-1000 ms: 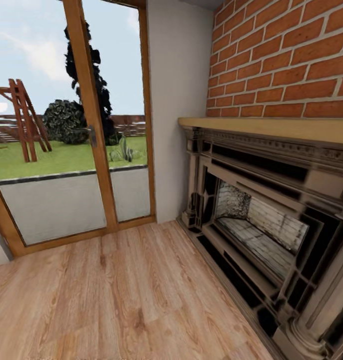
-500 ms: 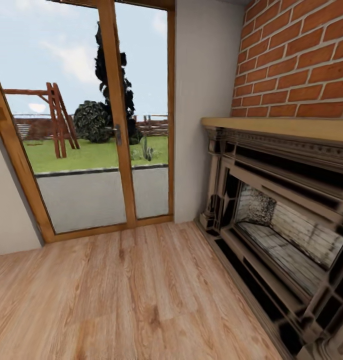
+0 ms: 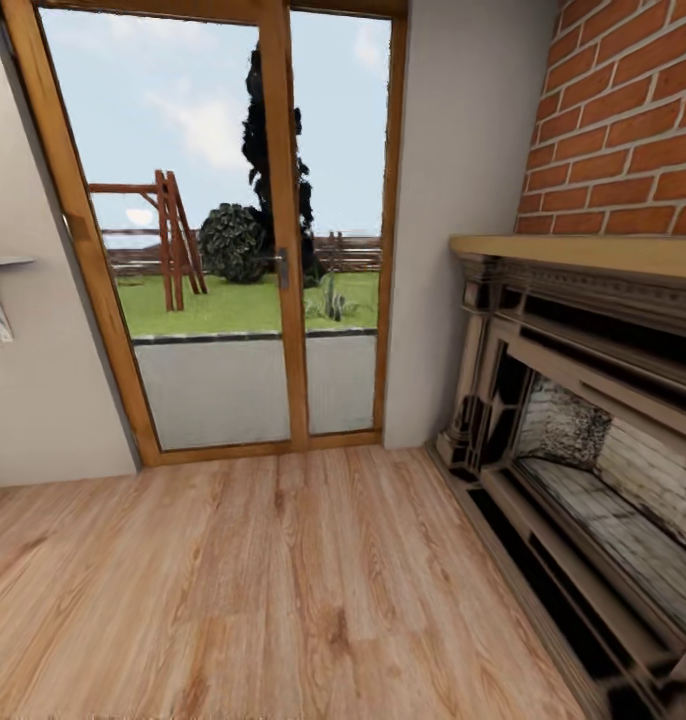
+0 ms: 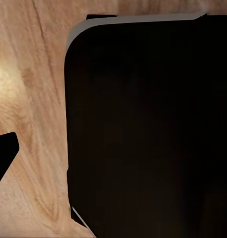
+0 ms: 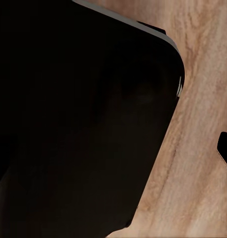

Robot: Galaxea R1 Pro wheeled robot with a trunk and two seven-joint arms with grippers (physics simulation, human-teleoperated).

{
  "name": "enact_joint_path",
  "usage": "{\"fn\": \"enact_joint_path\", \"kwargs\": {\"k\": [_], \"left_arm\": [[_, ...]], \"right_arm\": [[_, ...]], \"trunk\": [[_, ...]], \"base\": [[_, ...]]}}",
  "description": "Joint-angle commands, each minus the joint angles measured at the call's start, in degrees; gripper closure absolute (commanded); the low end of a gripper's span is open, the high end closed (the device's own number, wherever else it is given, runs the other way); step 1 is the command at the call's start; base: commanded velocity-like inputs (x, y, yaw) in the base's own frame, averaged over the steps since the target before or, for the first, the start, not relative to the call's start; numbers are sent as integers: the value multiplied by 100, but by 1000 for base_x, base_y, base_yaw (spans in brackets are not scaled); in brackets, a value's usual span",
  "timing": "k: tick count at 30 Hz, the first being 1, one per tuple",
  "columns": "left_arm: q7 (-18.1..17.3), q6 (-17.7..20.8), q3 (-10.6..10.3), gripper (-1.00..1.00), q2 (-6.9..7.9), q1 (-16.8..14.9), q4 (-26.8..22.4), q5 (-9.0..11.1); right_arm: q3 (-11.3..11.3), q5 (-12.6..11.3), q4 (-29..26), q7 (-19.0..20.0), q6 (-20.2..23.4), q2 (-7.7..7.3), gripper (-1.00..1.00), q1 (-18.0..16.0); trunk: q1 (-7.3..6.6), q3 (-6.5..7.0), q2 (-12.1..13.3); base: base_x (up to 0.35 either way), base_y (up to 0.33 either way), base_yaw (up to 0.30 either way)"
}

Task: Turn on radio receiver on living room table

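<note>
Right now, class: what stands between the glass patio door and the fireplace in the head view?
In the head view, a plain beige wall section separates the glass patio door from the fireplace, with brick wall above the mantel.

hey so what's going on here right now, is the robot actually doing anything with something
Nothing is being handled at this moment. The head camera looks at a glass patio door with a lawn beyond it, a fireplace under a brick wall at the right, and wood plank floor. Both wrist cameras look down at that floor past a dark rounded body. The robot seems to be on its way through the room; the coffee table and radio aren't in front of it yet.
</note>
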Motion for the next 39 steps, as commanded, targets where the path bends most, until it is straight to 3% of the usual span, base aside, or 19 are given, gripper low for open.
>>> {"fn": "enact_joint_path", "kwargs": {"k": [1,39], "left_arm": [[-1,1,1,-100,0,0,0,0],[-8,-2,3,-100,-9,0,-6,0]], "right_arm": [[0,1,0,0,1,0,-100,0],[0,-4,0,0,2,-2,-100,9]], "trunk": [[0,0,0],[0,0,0]], "base": [[0,0,272],[0,0,272]]}}
